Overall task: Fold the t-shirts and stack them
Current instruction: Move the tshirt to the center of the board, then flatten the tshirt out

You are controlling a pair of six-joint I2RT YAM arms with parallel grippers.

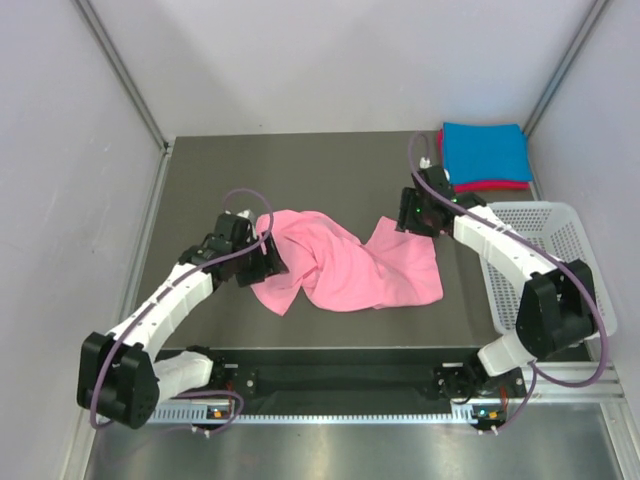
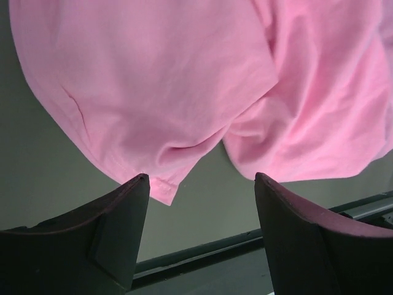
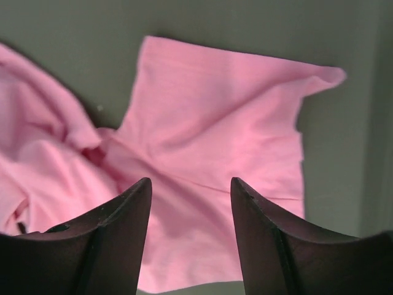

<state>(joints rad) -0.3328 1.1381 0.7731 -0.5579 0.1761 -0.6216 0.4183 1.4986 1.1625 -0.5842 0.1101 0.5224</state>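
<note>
A light pink t-shirt point(image 1: 345, 262) lies crumpled and unfolded on the dark table point(image 1: 300, 170), also filling the left wrist view point(image 2: 184, 80) and the right wrist view point(image 3: 209, 123). At the back right corner a folded bright blue t-shirt point(image 1: 485, 150) rests on a folded magenta-red t-shirt point(image 1: 490, 186). My left gripper point(image 1: 268, 262) is at the pink shirt's left edge, open, with bare table between its fingers point(image 2: 202, 179). Over the shirt's right part hovers my right gripper point(image 1: 418, 215), open with nothing gripped point(image 3: 190, 181).
A white plastic mesh basket point(image 1: 550, 260) stands at the table's right edge, beside the right arm. Grey walls close in the back and both sides. A black rail point(image 1: 340, 375) runs along the table's near edge.
</note>
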